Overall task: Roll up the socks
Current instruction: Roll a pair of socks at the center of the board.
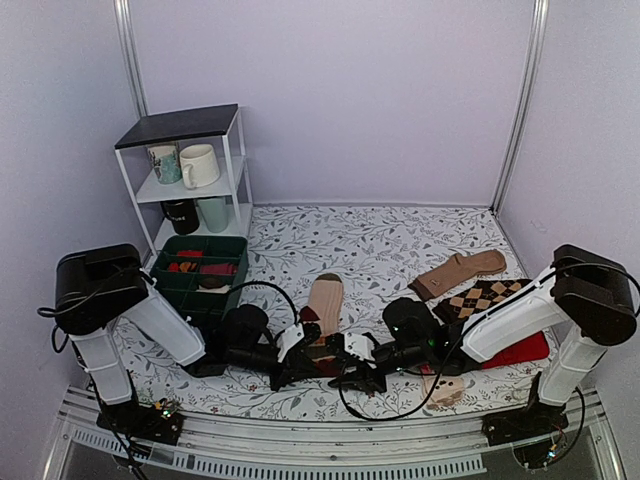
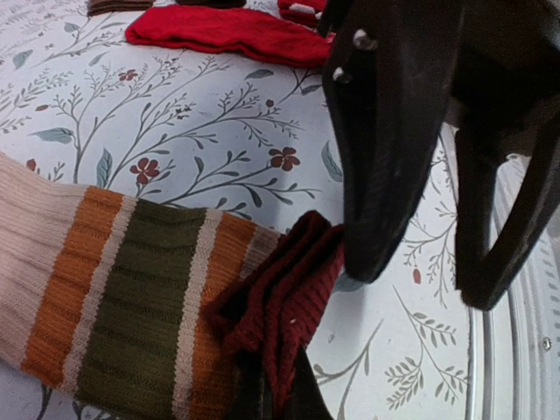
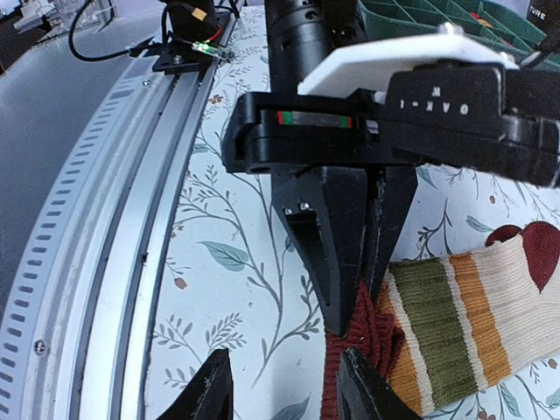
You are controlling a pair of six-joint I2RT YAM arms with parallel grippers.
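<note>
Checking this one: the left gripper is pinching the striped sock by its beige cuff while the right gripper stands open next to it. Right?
Not a beige cuff. The left gripper pinches the striped sock by its dark maroon cuff, as the left wrist view shows. The right gripper does stand open next to it.

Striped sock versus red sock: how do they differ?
The striped sock is beige with orange and green bands and a maroon cuff; the red sock looks plain red.
The striped sock lies at centre front; the red sock lies partly under the right arm.
The left jaws pinch the striped sock's bunched cuff; the red sock is ungripped.
Both rest on the floral cloth.
</note>
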